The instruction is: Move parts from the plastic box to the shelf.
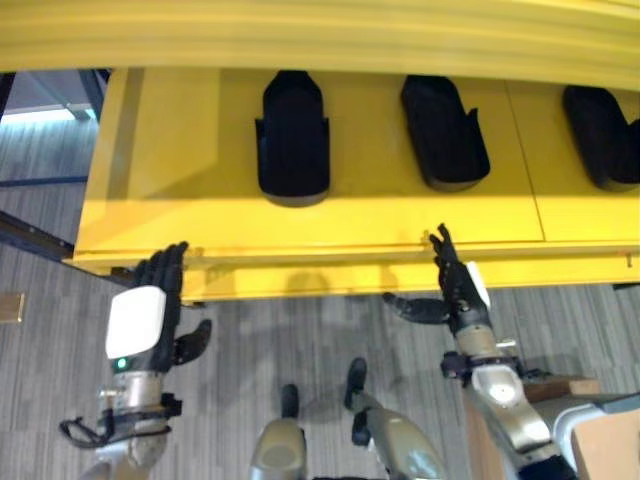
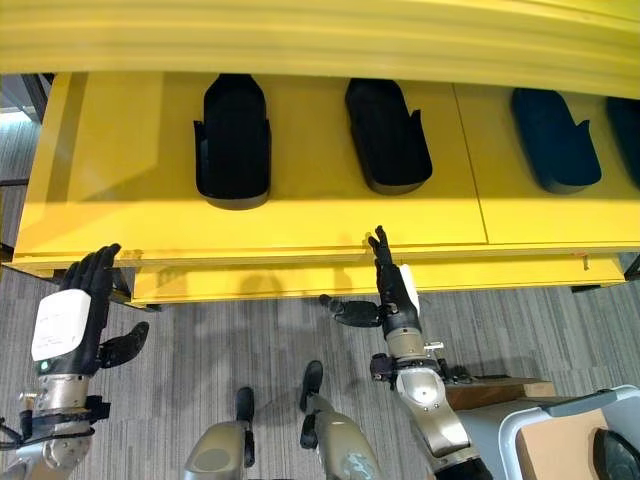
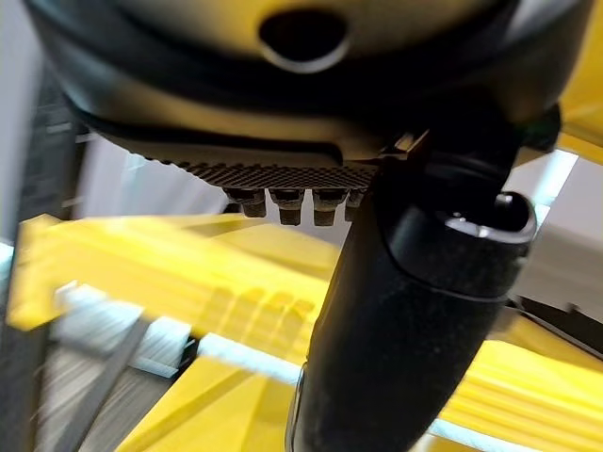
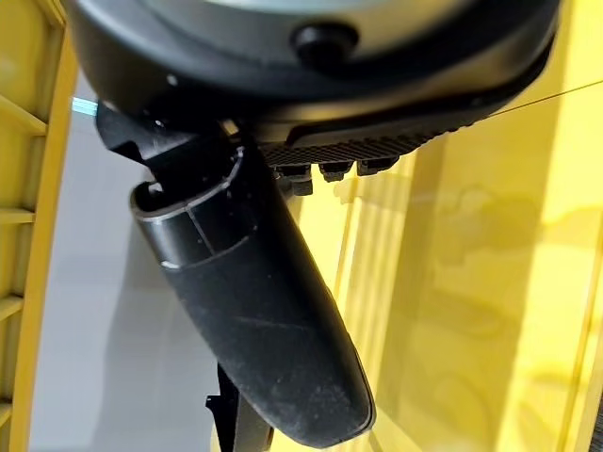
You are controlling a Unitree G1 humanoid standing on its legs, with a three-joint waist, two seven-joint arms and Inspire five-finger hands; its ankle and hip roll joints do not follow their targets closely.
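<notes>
- Left eye view: three black parts (image 1: 293,135) sit in a row on the yellow shelf (image 1: 180,150). The left hand (image 1: 150,310) is up at the shelf's front edge, fingers straight, holding nothing.
- Right eye view: the right hand (image 2: 393,290) has straight fingers above the front lip, thumb out sideways, empty too. A fourth dark part shows further right.
- Left wrist view: thumb sticking out, yellow shelf beyond.
- Right wrist view: same deal, nothing held.
</notes>
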